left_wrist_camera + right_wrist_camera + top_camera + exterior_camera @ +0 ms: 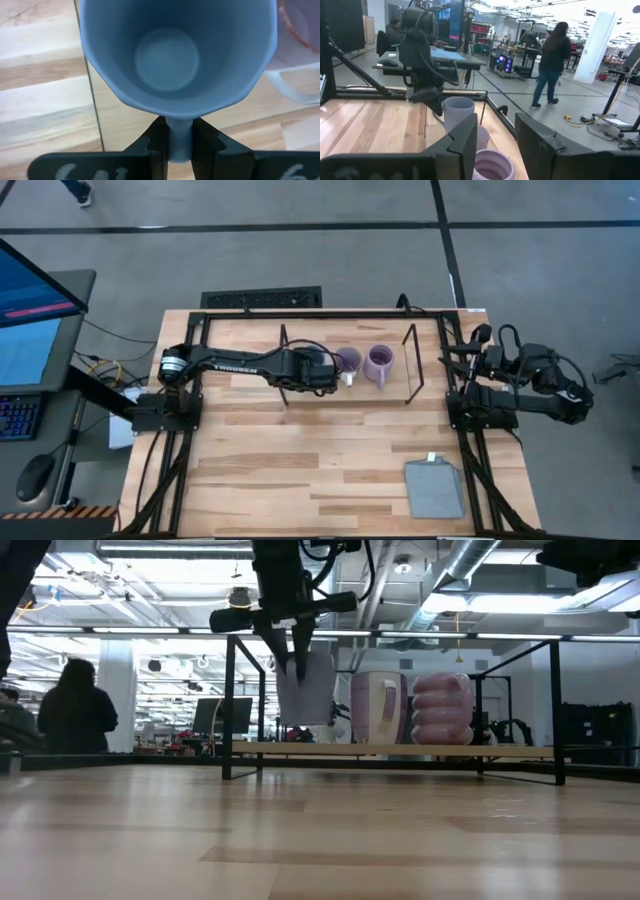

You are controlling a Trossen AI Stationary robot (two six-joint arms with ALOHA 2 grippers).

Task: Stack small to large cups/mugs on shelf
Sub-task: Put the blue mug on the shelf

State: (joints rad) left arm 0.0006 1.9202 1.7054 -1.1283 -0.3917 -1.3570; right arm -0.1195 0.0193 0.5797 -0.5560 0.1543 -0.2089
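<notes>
Left gripper (179, 142) clamped on blue mug (175, 55) handle, mug upright, hanging just above shelf (400, 750) board. Next outward: smooth purple mug (349, 360), then ribbed purple mug (380, 363), row along shelf length. Right gripper (496, 145) parked at table's right edge, part open, empty.

The held mug (175, 55) is plain blue; the two mugs (348, 361) (380, 364) on the shelf (400, 751) are light purple, one ribbed. Shelf board and table (300, 460) are pale striped wood, the frames black. The cloth (434, 488) is grey, the arms dark.
</notes>
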